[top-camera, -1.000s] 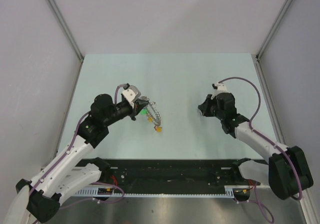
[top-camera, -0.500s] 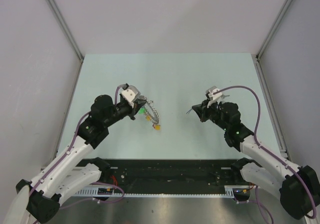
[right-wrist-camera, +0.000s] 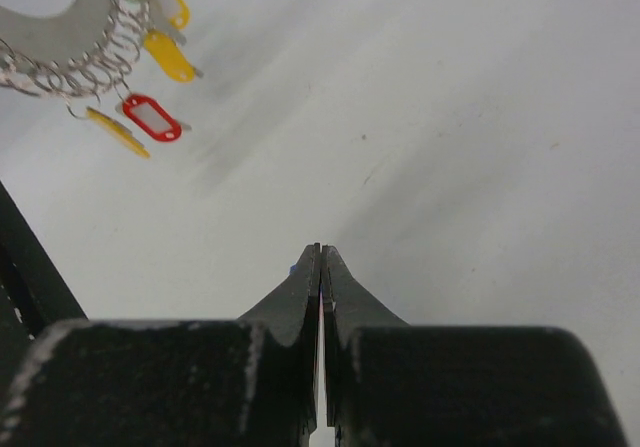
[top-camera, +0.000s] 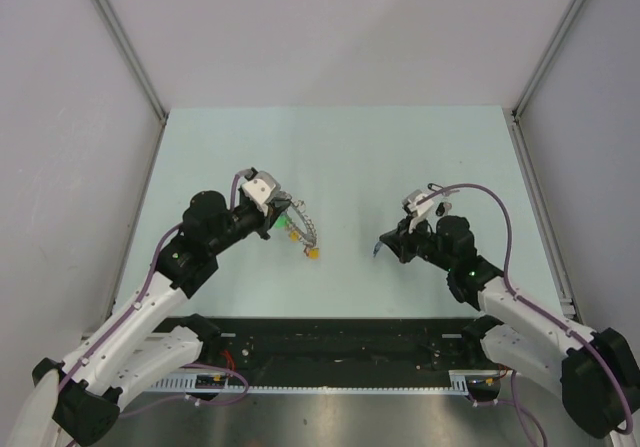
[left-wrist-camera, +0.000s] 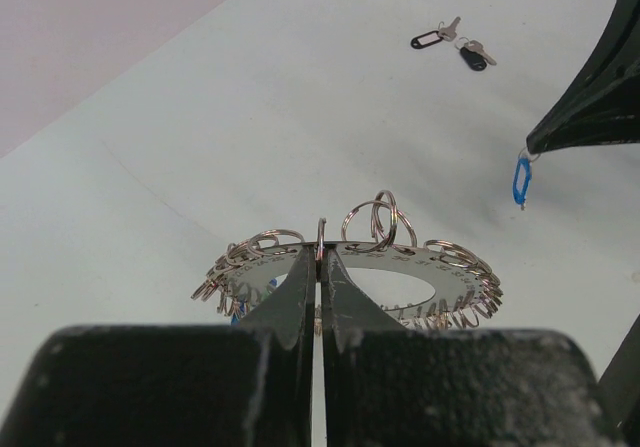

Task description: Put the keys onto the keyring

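Observation:
My left gripper (left-wrist-camera: 320, 253) is shut on the rim of the keyring (left-wrist-camera: 400, 272), a flat silver ring edged with many small split rings, and holds it above the table. From above, the keyring (top-camera: 306, 229) hangs just right of the left gripper (top-camera: 284, 215), with green and yellow tags under it. My right gripper (top-camera: 381, 246) is shut on a key with a blue tag (left-wrist-camera: 521, 180), which dangles from its tip to the right of the keyring. In the right wrist view the right gripper (right-wrist-camera: 320, 254) shows only a sliver of blue. Two keys with black tags (left-wrist-camera: 450, 43) lie on the far table.
Red and yellow tags (right-wrist-camera: 152, 117) hang from the keyring (right-wrist-camera: 85, 12) at the top left of the right wrist view. The pale green table (top-camera: 340, 147) is walled on three sides. A black rail (top-camera: 340, 342) runs along the near edge between the arm bases.
The right arm has swung left and nearer, bringing the blue-tagged key toward the keyring. The left arm and the keyring have barely moved.

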